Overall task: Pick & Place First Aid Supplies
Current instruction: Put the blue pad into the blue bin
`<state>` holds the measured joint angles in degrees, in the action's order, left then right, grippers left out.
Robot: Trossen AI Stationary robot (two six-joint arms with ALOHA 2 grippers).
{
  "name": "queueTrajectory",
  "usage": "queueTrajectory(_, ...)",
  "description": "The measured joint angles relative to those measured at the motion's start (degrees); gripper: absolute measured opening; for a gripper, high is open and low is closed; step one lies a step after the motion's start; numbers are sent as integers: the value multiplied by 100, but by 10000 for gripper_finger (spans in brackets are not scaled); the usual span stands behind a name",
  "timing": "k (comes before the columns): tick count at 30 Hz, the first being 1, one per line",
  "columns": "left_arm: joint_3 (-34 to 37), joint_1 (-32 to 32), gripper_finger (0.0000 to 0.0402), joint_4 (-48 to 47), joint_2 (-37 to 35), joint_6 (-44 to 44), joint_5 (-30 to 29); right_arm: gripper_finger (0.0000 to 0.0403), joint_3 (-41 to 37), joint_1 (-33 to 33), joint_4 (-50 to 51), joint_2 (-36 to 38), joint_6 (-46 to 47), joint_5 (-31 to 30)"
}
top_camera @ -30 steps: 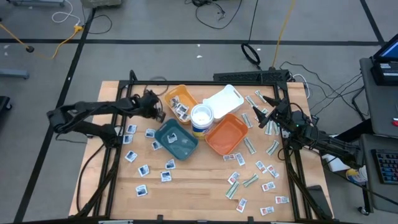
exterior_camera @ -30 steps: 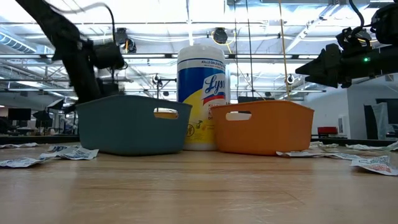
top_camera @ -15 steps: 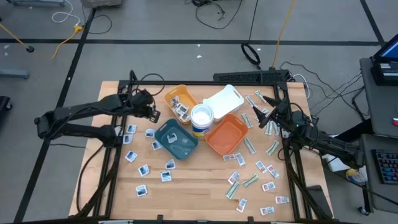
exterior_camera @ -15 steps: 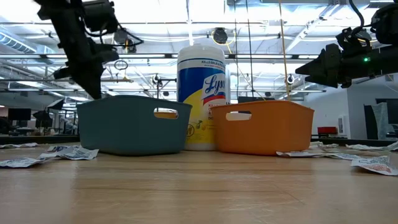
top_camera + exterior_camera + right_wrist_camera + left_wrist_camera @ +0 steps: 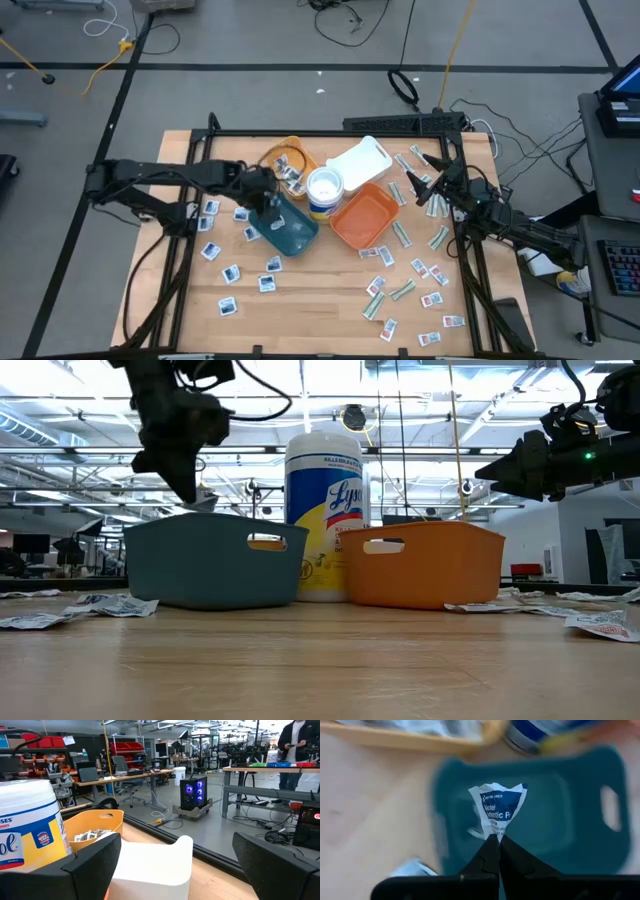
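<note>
My left gripper [image 5: 268,190] hangs above the left part of the teal tray [image 5: 290,228], shut on a first aid supply: a crumpled white packet with a blue mark [image 5: 499,810]. In the low view the left gripper [image 5: 192,492] is just over the teal tray's rim [image 5: 215,520]. Many more packets lie flat on the table: white-blue squares [image 5: 232,272] on the left, green-white strips [image 5: 402,290] and red-marked ones [image 5: 432,300] on the right. My right gripper [image 5: 424,186] waits open at the table's right edge, level, touching nothing. My left gripper pinches the packet's lower end [image 5: 495,833] between its two fingertips. The fingers come from above, slanting down. The packet is lifted clear over the teal tray [image 5: 570,820] and sticks out past the fingertips, creased where it is pinched.
A white wipes tub [image 5: 324,188] stands between the teal tray and an orange tray [image 5: 362,217]. A yellow-orange tray with packets [image 5: 290,162] and a white tray [image 5: 358,162] stand farther back. A black frame borders the table [image 5: 330,132].
My left gripper has risen and swung from the table's left part toward the right, ending above the teal tray. It has stayed shut and carried the packet with it, clear of the table.
</note>
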<state>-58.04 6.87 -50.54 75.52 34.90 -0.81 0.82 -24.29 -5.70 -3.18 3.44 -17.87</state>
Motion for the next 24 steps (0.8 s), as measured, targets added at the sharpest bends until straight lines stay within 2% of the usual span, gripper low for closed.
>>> queueTrajectory(7,-631,-157,0,-1181,600,-350,522,377,0,2,-2,0,-2,0)
queueTrajectory(13,-1331,-159,0,-2268,1464,-1057,512,377,-1,2,-2,0,-1,0)
queueTrajectory(20,-1602,-342,3,-2229,2006,-1400,362,377,-1,1,-2,0,-2,0)
queueTrajectory(24,-1602,-417,21,-2192,2056,-1390,335,377,-1,1,-2,0,0,0)
